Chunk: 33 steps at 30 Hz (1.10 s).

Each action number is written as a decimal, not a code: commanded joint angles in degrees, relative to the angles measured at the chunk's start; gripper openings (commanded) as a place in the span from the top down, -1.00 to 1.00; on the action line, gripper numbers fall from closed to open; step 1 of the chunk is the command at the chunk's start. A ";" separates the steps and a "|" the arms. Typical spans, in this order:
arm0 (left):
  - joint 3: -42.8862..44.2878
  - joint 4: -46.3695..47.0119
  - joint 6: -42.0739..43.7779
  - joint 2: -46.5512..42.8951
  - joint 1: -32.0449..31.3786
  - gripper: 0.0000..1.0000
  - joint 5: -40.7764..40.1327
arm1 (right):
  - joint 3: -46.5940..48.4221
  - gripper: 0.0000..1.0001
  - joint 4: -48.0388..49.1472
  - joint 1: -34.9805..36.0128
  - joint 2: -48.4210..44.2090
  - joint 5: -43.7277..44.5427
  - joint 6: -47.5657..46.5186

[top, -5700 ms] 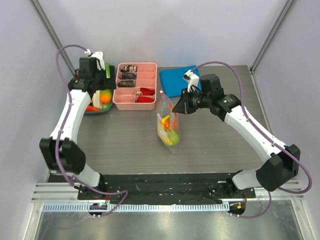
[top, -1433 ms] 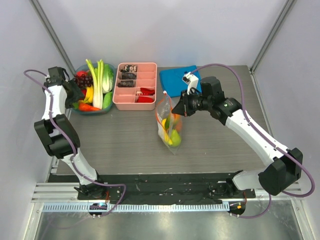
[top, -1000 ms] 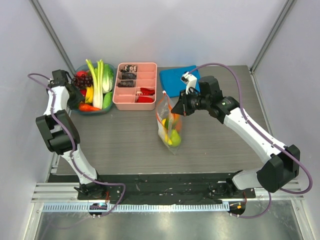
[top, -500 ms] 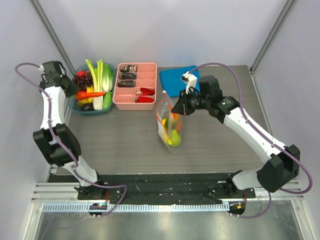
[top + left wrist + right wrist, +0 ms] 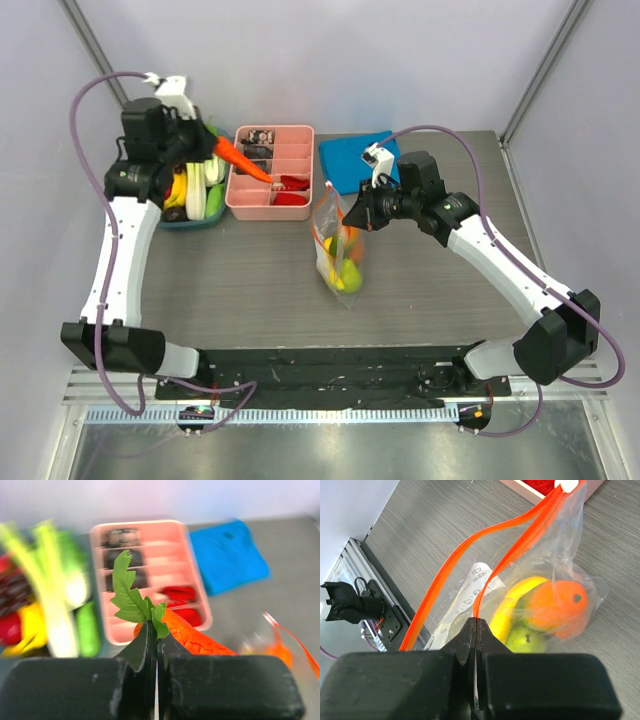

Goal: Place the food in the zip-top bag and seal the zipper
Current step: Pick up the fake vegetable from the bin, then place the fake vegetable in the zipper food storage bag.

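My left gripper (image 5: 208, 143) (image 5: 155, 626) is shut on the leafy top of an orange toy carrot (image 5: 245, 162) (image 5: 196, 638). It holds the carrot in the air above the pink tray's left edge. The zip-top bag (image 5: 338, 250) (image 5: 535, 575) stands mid-table with its mouth open. A yellow banana (image 5: 512, 607), an orange (image 5: 559, 607) and a green pear (image 5: 527, 639) lie inside it. My right gripper (image 5: 352, 213) (image 5: 476, 623) is shut on one strip of the orange-red zipper (image 5: 512, 555). The white slider (image 5: 567, 485) sits at the zipper's far end. More food (image 5: 190, 190) fills a bowl at the left.
The pink compartment tray (image 5: 298, 133) (image 5: 150, 530) holds small dark and red items at the back centre. A folded blue cloth (image 5: 350, 165) (image 5: 232, 555) lies to its right, behind the bag. The bowl (image 5: 190, 222) sits left of the tray.
My left gripper shut on the carrot in the bowl, lifted it and swung right, to over the pink tray's left edge. The right arm and the bag have stayed still.
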 commanded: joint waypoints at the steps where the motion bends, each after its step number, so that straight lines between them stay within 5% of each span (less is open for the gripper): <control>1: -4.78 8.94 12.81 -8.32 -7.63 0.99 10.14 | 1.21 0.98 0.60 -0.19 -1.15 0.13 -0.63; 19: -17.70 21.00 34.61 -9.75 -41.72 0.99 -1.09 | -1.08 0.98 0.42 -0.28 -4.41 -1.28 2.10; 27: -25.08 21.54 32.70 -10.01 -48.86 0.99 -4.44 | -2.48 0.98 1.13 -0.36 -6.51 -0.50 3.86; 29: -25.62 18.56 29.90 -10.10 -48.86 0.87 -3.91 | -2.75 0.98 1.13 -0.36 -7.04 -0.23 4.12; 31: -24.66 13.22 27.51 -8.79 -48.86 0.47 -3.48 | -3.27 0.98 1.21 -0.45 -7.31 -0.14 4.29; 32: -22.91 11.10 26.29 -8.17 -48.86 0.25 -1.99 | -3.36 0.98 1.30 -0.45 -7.48 -0.23 4.21; 33: -21.94 9.25 25.49 -7.38 -48.86 -0.30 -1.20 | -3.36 0.98 1.39 -0.45 -7.57 -0.40 4.21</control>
